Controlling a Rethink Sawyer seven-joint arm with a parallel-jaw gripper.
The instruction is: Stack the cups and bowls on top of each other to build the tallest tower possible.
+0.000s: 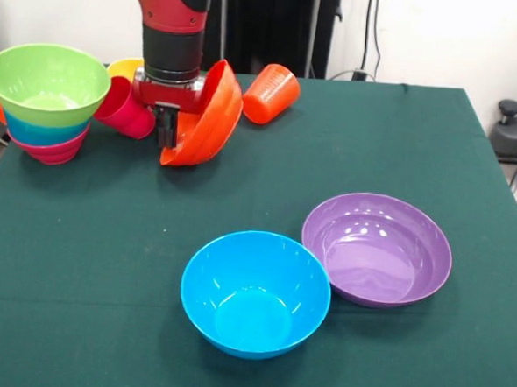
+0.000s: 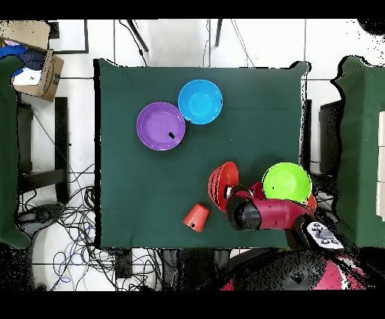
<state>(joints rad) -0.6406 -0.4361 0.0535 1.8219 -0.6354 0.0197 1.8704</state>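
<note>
My gripper (image 1: 166, 128) is at the back of the table, left of centre, shut on the rim of the large orange bowl (image 1: 206, 116), which is tipped on its side with its lower edge on the cloth. That bowl also shows in the overhead view (image 2: 222, 184). The tower (image 1: 46, 102) stands to the left: lime green bowl (image 1: 48, 77) on top, translucent blue bowl (image 1: 41, 133) and magenta bowl (image 1: 52, 154) beneath. A red-pink cup (image 1: 125, 108) and a yellow cup (image 1: 123, 66) lie just left of the gripper. An orange cup (image 1: 272, 93) lies on its side to the right. The blue bowl (image 1: 255, 292) and purple bowl (image 1: 378, 247) sit upright near the front.
The green table cloth (image 1: 79, 261) covers the whole table. In the overhead view the arm (image 2: 263, 214) hides the gripper, beside the lime green bowl (image 2: 286, 182). The orange cup (image 2: 197, 217) lies near the table's edge. A cardboard box (image 2: 30, 64) sits off the table.
</note>
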